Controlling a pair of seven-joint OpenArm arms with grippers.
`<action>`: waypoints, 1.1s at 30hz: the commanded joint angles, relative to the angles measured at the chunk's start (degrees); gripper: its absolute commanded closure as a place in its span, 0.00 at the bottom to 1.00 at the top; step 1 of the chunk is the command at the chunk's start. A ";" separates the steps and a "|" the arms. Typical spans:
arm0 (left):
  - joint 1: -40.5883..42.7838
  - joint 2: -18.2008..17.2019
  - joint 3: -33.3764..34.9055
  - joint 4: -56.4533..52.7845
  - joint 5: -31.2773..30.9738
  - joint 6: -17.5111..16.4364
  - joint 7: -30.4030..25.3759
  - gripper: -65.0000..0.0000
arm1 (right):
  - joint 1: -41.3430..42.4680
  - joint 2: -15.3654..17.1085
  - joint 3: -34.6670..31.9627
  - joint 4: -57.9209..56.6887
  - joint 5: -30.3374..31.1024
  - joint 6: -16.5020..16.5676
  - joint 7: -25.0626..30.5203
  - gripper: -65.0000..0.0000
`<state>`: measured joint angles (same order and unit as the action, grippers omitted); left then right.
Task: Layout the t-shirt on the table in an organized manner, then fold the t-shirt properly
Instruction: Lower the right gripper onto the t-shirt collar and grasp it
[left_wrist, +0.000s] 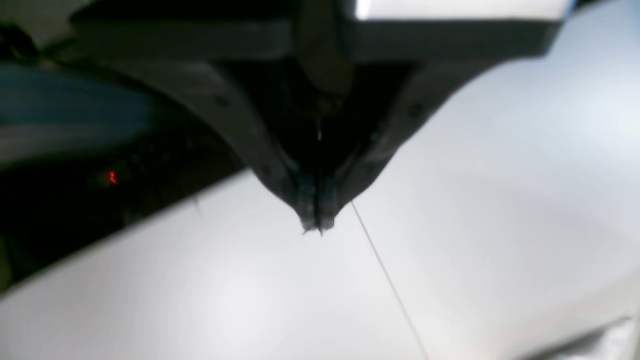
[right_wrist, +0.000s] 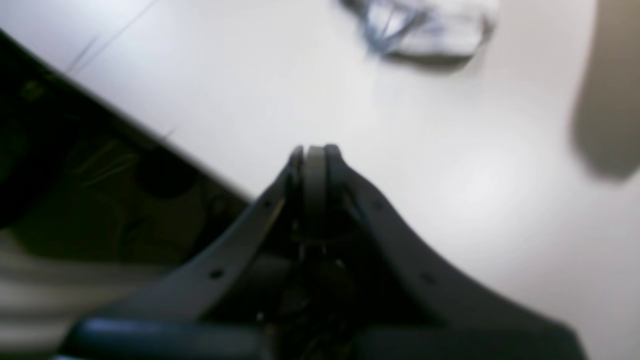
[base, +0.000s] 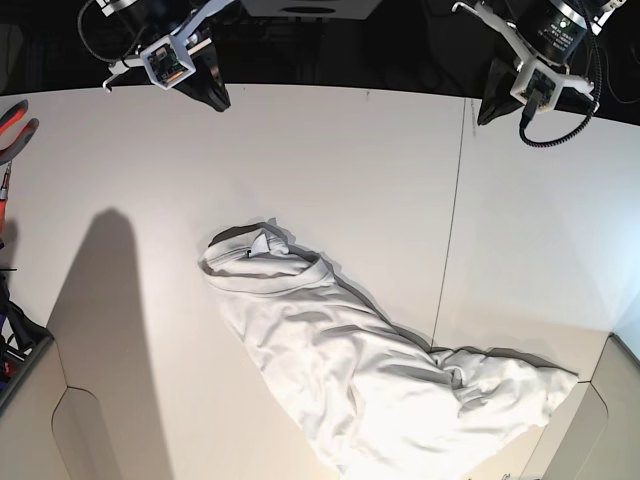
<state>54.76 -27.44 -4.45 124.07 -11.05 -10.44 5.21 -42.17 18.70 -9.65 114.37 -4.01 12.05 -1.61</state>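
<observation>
White worktop (base: 330, 160) carries the t-shirt (base: 370, 370), crumpled across its near middle and right. Both arms hang at the far edge, well apart from the cloth. The left pincer (left_wrist: 315, 225) and right pincer (right_wrist: 315, 150) are each pressed together on nothing. Only the base view shows the whole shirt; the right wrist view catches a blurred bit of it.

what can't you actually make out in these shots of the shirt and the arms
- Shirt, base view: its lower hem is cut off by the bottom edge, and the bunched folds hide the sleeves.
- Shirt, left wrist view: only a blurred sliver at the bottom right corner.
- Shirt, right wrist view: a smeared patch cut off by the top edge.
- Right gripper and left gripper, base view: fingers too small and dark to judge; the wrist views show both shut.
</observation>
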 joint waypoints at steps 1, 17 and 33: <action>-0.59 -0.35 -0.20 0.90 -0.17 0.37 -0.94 1.00 | 0.90 0.15 0.11 1.01 -0.61 -0.26 1.36 1.00; -17.81 0.00 -0.17 0.90 2.36 0.37 2.47 1.00 | 30.53 -7.17 0.17 -1.64 -8.66 -8.68 -6.56 1.00; -20.02 0.92 -0.17 0.79 7.48 5.73 4.28 0.60 | 61.24 -13.33 8.02 -46.51 -1.01 -7.61 -7.74 0.52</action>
<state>34.94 -26.04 -4.29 123.96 -3.68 -5.23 10.74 17.58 5.37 -1.52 66.67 -4.84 4.54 -10.90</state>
